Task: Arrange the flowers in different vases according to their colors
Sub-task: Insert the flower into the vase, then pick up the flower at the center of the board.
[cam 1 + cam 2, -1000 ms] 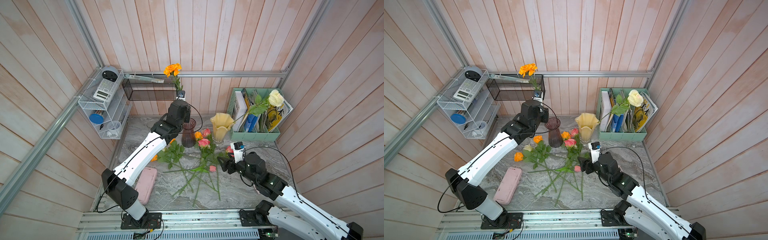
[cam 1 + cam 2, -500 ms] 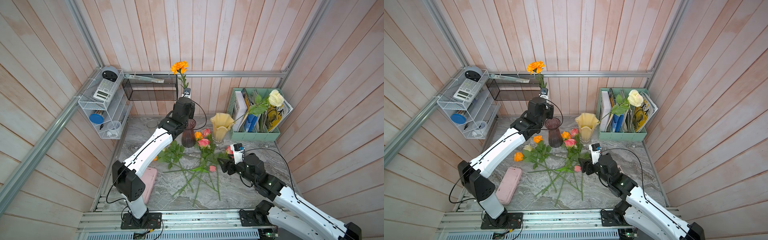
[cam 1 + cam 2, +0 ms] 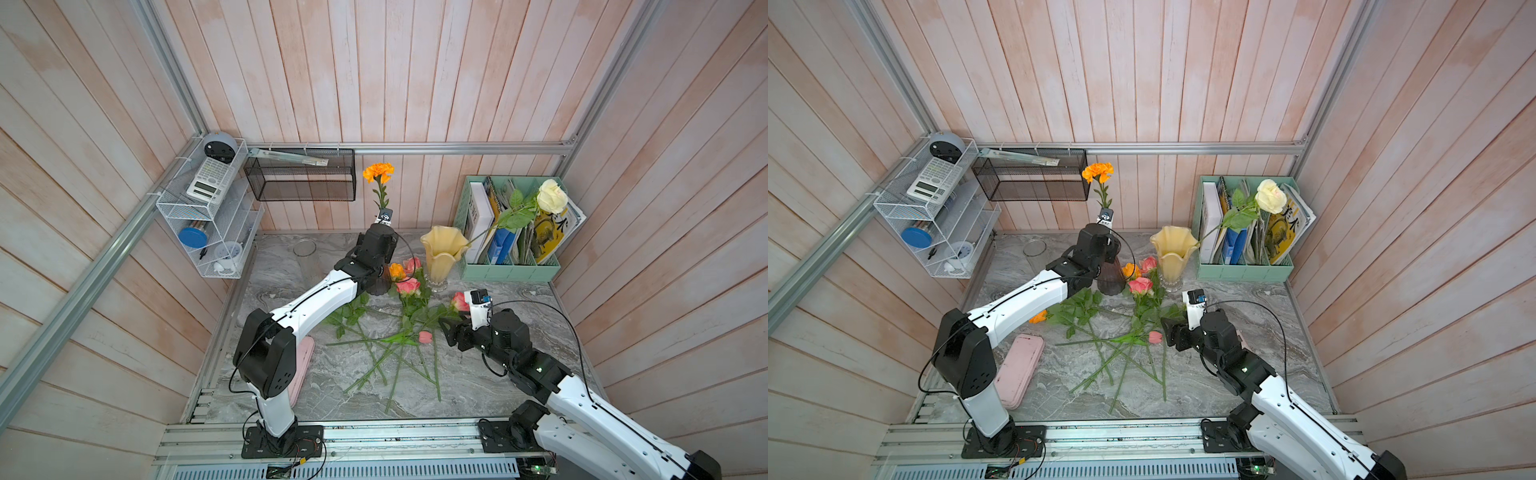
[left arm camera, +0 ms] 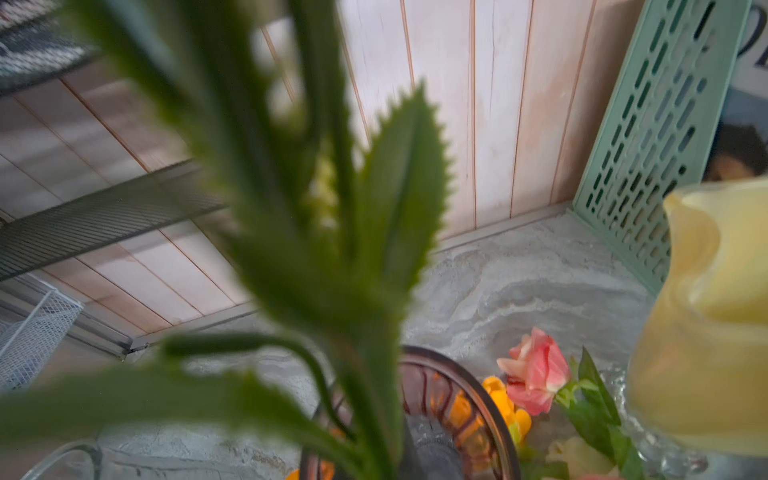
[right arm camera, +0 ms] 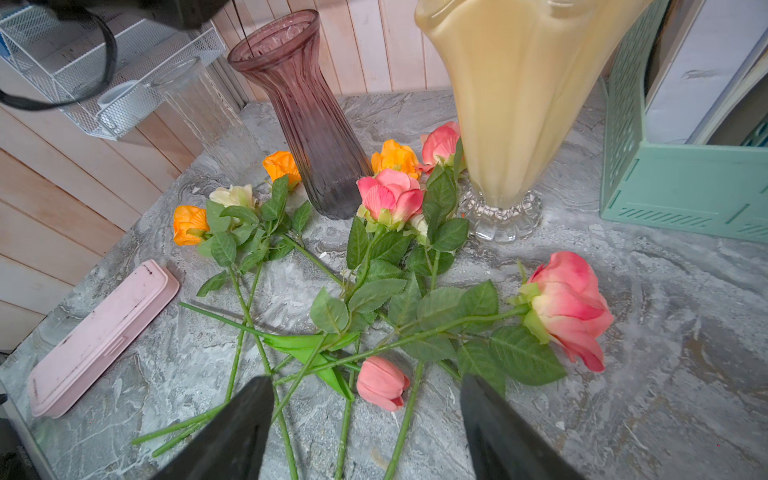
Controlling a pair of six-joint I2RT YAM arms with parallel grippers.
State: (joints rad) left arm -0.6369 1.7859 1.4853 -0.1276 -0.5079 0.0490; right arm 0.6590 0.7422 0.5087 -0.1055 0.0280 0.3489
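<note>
far left: white wire rack (image 3: 208,208) on the wall, pink case (image 5: 99,332) flat on the marble table (image 3: 478,386). clear glass vase (image 3: 304,248) upright near the back left corner.

left gripper (image 3: 381,232) raised over the dark purple vase (image 3: 1111,279). its fingers are hidden under the wrist, but they are closed on the stem of the orange marigold (image 3: 378,172). the marigold stands upright above the wrist, head near the black mesh basket (image 3: 299,174). in the left wrist view the blurred stem and leaves run down across the purple rim; whether the stem end sits inside the mouth, cannot tell.

centre: loose flowers lie in a crossed heap, stems toward the front edge. an orange rose (image 5: 189,224) and a cream rose (image 5: 232,195) lie left of the purple vase's foot. a pink rose (image 5: 390,193) lies between the purple vase and the pale yellow vase (image 3: 442,251).

the yellow vase holds one cream-white rose (image 3: 552,196), leaning right over the mint-green file holder (image 3: 511,268).

right gripper (image 5: 365,432) low over the heap, fingers spread wide, holding nothing. small pink tulip (image 5: 381,383) lies just ahead of the gap between them. large pink rose (image 5: 569,307) on the table just beside it, nearer the yellow vase.
</note>
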